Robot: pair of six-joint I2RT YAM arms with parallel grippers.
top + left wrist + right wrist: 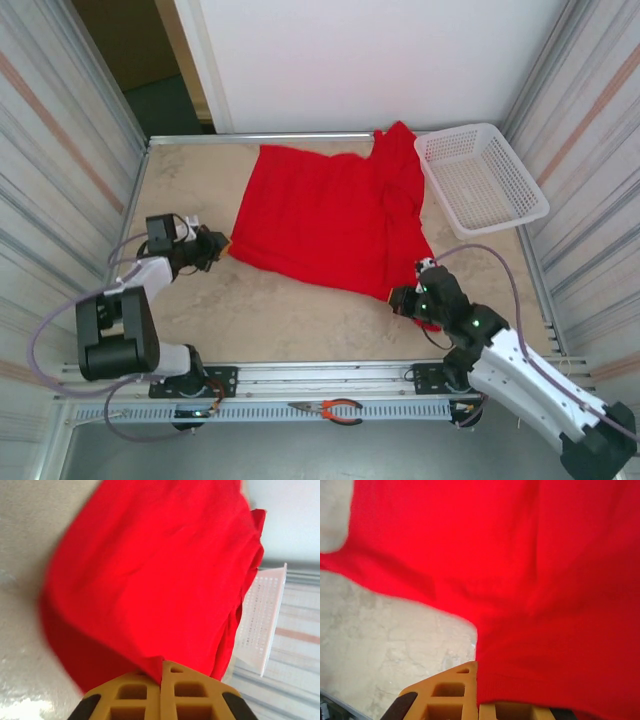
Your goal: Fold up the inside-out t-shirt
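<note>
We see the bright red short-sleeved cloth t-shirt (320, 215) lying spread on the beige table (300, 330), from the middle toward the far right, just beside the white plastic mesh basket (480, 180). The left gripper (218, 246) has its jaws closed on the shirt's left corner, and the right gripper (408, 298) pinches the near right corner. We judge the cloth light, soft and limp, so it will sag. Hems and corners are the best places to hold.

top view looks down from behind; wrist views hug the t-shirt (320, 220).
</note>
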